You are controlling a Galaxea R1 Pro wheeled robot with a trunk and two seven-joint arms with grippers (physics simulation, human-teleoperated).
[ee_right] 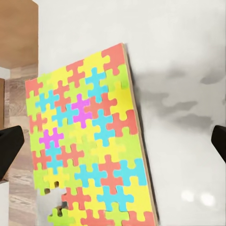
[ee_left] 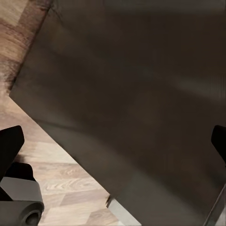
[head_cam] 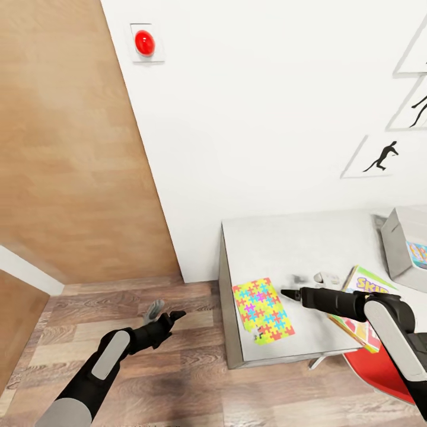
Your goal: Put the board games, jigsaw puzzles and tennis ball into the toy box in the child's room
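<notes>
Pale table [head_cam: 284,243] on wood floor [head_cam: 178,379] bears jigsaw puzzle [head_cam: 263,311]; right end effector [head_cam: 289,293] (fingers spread) hovers nearby.

1. Worktop [head_cam: 279,243] bare between the wall and the jigsaw puzzle [head_cam: 263,310]: free passage there.
2. Skip-Bo box [head_cam: 365,308] and toy box [head_cam: 403,246] crowd the right end.
3. Small grey bits [head_cam: 317,277] mid-top, just part of the right gripper and its shadow.
</notes>
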